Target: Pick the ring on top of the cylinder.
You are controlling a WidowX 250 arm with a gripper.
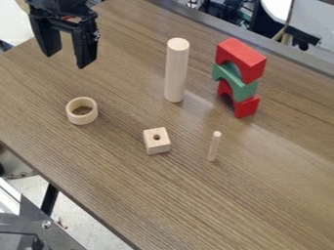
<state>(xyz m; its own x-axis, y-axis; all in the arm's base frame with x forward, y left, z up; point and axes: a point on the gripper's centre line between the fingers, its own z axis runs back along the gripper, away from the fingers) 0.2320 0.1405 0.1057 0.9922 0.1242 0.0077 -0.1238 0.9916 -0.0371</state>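
Observation:
My black gripper [64, 57] hangs at the upper left of the camera view, open, with nothing between its fingers. The pale wooden ring [73, 115] lies flat on the table at the left, below the gripper in the view and apart from it. A tall pale wooden cylinder [176, 71] stands upright near the upper middle, with nothing on its top. Ring and cylinder stand well apart.
Right of the cylinder rises a stack of red [241, 56] and green [235, 82] arch blocks. A wooden cube with a hole [156, 144] and a thin upright peg [214, 146] stand nearer the middle of the brown table [261, 195]. The table's edge runs along the lower left.

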